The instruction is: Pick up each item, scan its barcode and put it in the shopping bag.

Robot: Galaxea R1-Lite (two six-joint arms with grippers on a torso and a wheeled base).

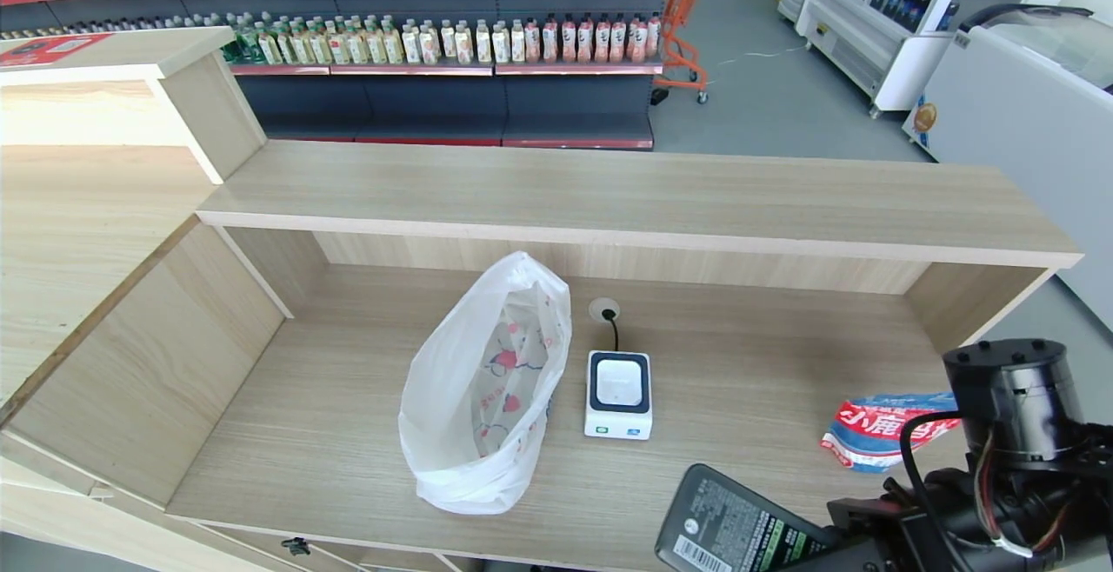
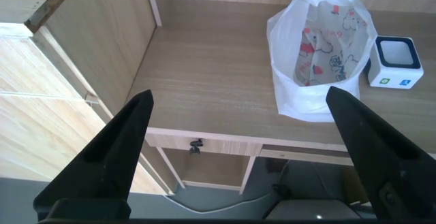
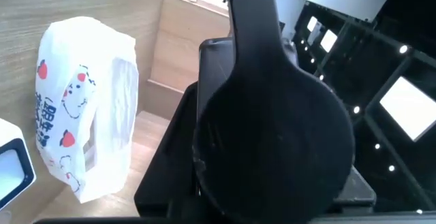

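A white plastic shopping bag (image 1: 483,389) stands open on the wooden counter, with the white barcode scanner (image 1: 618,394) just to its right. My right gripper (image 1: 839,539) is at the counter's front right and is shut on a dark flat pack (image 1: 739,527). The pack's barcode label faces up, and its dark back looms close in the right wrist view (image 3: 272,129). A red, white and blue snack packet (image 1: 880,429) lies at the right. My left gripper (image 2: 238,163) hangs open and holds nothing, out past the counter's front edge. From there the bag (image 2: 320,47) and scanner (image 2: 395,60) lie ahead.
A raised wooden ledge (image 1: 626,198) runs along the back of the counter, and side walls (image 1: 148,355) close it in on the left and right. The scanner's cable goes into a hole (image 1: 603,309) behind it. Bare wood lies left of the bag.
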